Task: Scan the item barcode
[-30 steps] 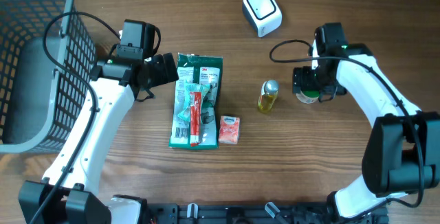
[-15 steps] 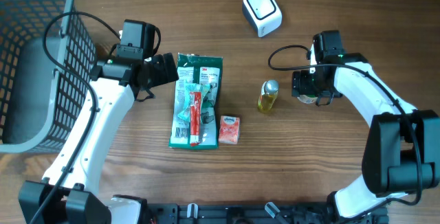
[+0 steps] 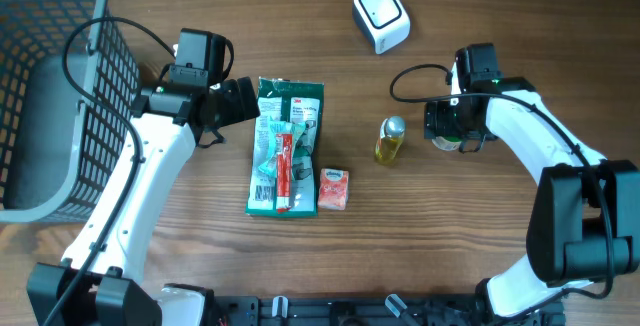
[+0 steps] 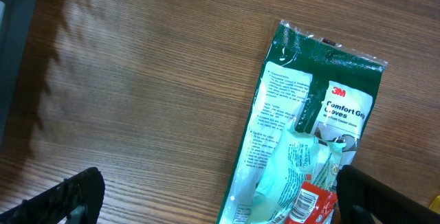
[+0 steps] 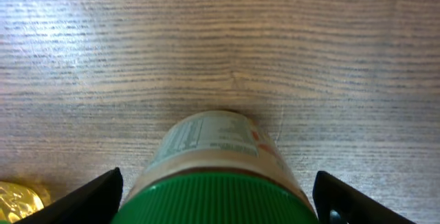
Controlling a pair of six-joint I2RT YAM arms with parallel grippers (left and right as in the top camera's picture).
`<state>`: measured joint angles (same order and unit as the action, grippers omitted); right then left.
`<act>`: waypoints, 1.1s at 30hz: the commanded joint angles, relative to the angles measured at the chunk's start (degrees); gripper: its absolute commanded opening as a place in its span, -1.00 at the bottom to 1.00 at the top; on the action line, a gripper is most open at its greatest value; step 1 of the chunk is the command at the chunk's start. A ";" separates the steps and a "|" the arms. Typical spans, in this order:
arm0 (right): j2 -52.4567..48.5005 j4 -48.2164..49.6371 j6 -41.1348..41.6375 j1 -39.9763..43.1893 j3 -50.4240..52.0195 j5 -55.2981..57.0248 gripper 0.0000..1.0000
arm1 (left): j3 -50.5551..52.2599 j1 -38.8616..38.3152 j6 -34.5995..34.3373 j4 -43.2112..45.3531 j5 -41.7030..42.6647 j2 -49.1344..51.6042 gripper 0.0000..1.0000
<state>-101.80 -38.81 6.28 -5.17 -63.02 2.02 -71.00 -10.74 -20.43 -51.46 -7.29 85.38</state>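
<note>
Bottle [image 3: 390,139] stands between glove packet [image 3: 288,146] and green-capped jar [image 5: 220,157]

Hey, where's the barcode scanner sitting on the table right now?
In the overhead view the white scanner sits near the table's far edge, slightly to the right of centre, on its own beyond the small yellow bottle.

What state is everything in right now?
Basket, empty as far as seen.
Scanner, standing, untouched.
Glove pack, flat, tube on it.
Tissues, flat.
Bottle, upright, capped.
Jar, lidded, between the right jaws.
Left gripper, jaws open, empty.
Right gripper, jaws around jar, grip unclear.
</note>
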 commanded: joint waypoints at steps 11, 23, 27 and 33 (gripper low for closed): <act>-0.96 -6.40 -2.23 -0.11 -5.03 1.20 0.32 | -0.90 0.26 0.70 -0.04 -0.50 -0.48 1.00; -0.74 -18.47 -1.55 -0.13 -15.82 -4.17 0.22 | -0.90 0.26 0.70 -0.07 -0.50 -0.48 1.00; -0.74 -17.51 -0.24 -0.13 -15.82 -9.60 0.22 | -0.90 0.26 0.68 -0.04 -0.50 -0.48 1.00; -0.74 -17.20 1.36 -0.13 -15.82 -9.84 0.21 | -0.90 0.26 0.70 -0.04 -0.50 -0.48 1.00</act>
<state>-102.24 -56.16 5.93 -5.17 -77.82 -5.72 -71.00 -10.74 -20.43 -51.46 -7.27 85.38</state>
